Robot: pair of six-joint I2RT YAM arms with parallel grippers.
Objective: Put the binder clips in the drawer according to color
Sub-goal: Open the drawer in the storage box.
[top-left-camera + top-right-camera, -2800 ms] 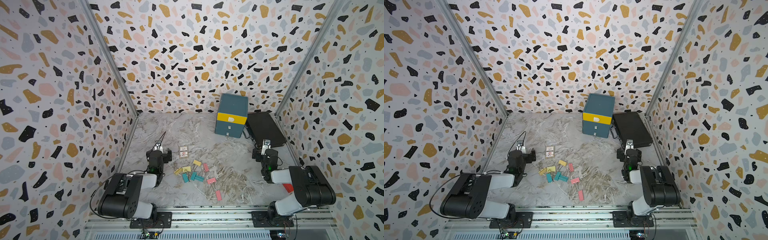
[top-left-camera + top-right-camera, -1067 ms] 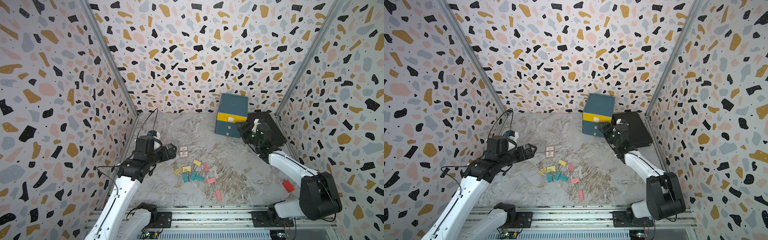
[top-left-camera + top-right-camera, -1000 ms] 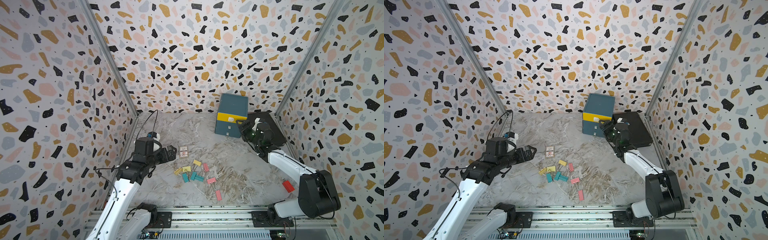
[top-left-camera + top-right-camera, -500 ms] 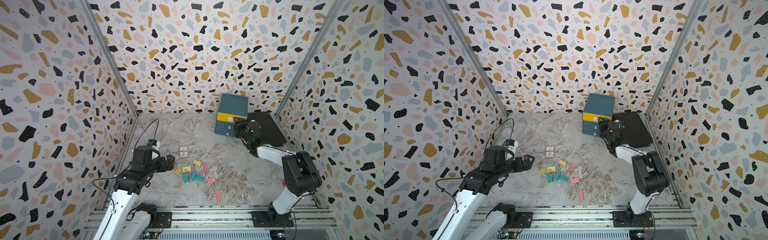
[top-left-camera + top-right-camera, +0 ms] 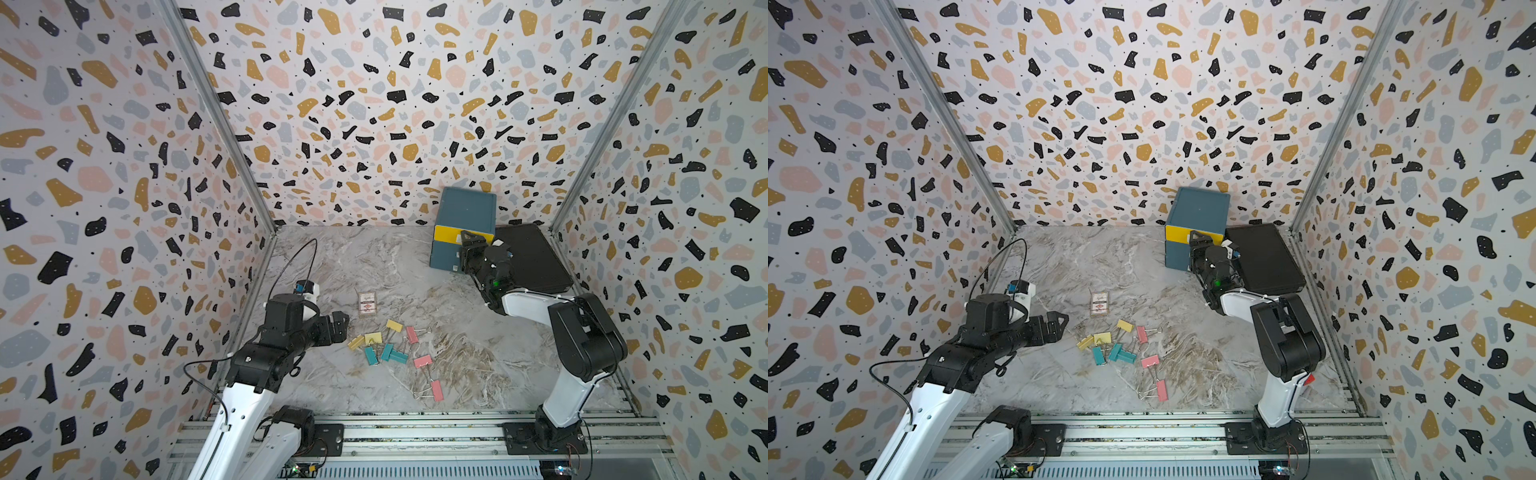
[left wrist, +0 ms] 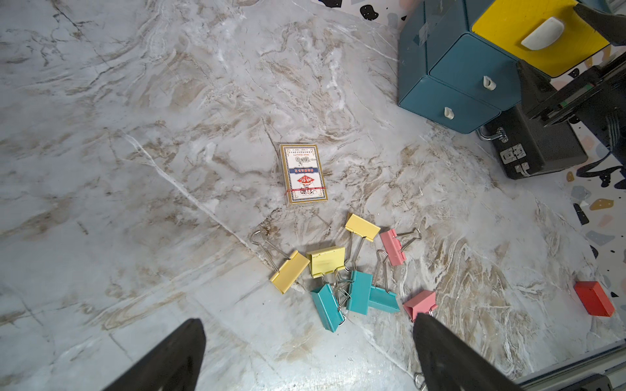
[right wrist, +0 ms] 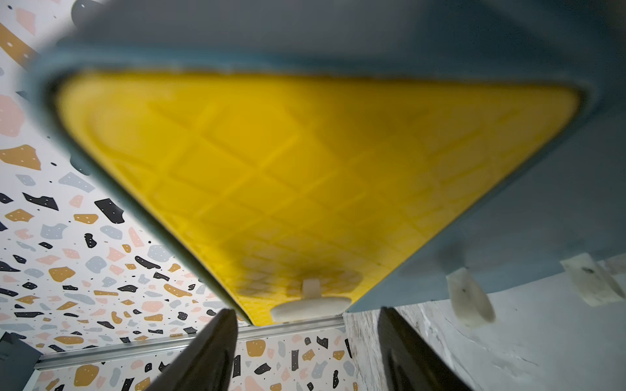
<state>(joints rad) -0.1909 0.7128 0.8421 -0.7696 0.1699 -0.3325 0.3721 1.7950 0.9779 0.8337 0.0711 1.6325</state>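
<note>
Right wrist view suggests drawer opening: right fingers (image 7: 210,352) released astride the tab (image 7: 306,306) of the yellow drawer (image 7: 305,162), pinch-and-pull seemingly next; left fingers (image 6: 169,359) released, empty.

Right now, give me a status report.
Left gripper open, above table near clips. Right gripper open, straddling handle of yellow drawer. Nine clips loose on table. Nothing blocking.

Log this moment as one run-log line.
left gripper: open, beside binder clips | right gripper: open, at white handle of yellow drawer | clips: nine loose on table
</note>
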